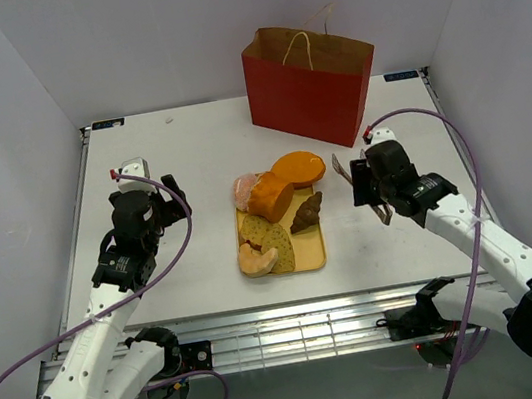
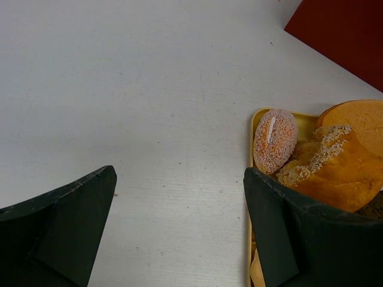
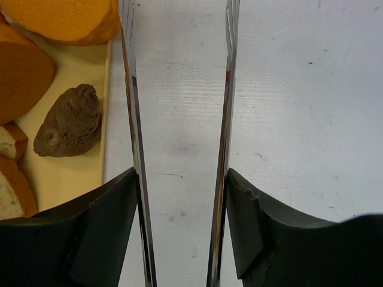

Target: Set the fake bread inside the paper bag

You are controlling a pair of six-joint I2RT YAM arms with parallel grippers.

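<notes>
From above, the fake bread [image 1: 271, 197] is heaped on the tray [image 1: 310, 246], well short of the paper bag [image 1: 310, 91]; a piece could drop on the way.

Left wrist: the left fingers [image 2: 66, 221] are spread and empty.

Right wrist: the right fingers [image 3: 96, 221] pinch the tongs [image 3: 133, 119], which may slip off the croissant [image 3: 69, 122].

Left arm [image 1: 108, 285]: reaches far from its near-left base, elbow bent.
Left gripper [image 2: 179, 185]: jaws spread wide apart.
Right arm [image 1: 473, 227]: angled in from the near right.
Right gripper [image 3: 181, 179]: jaws clamped on tongs [image 3: 134, 119].
</notes>
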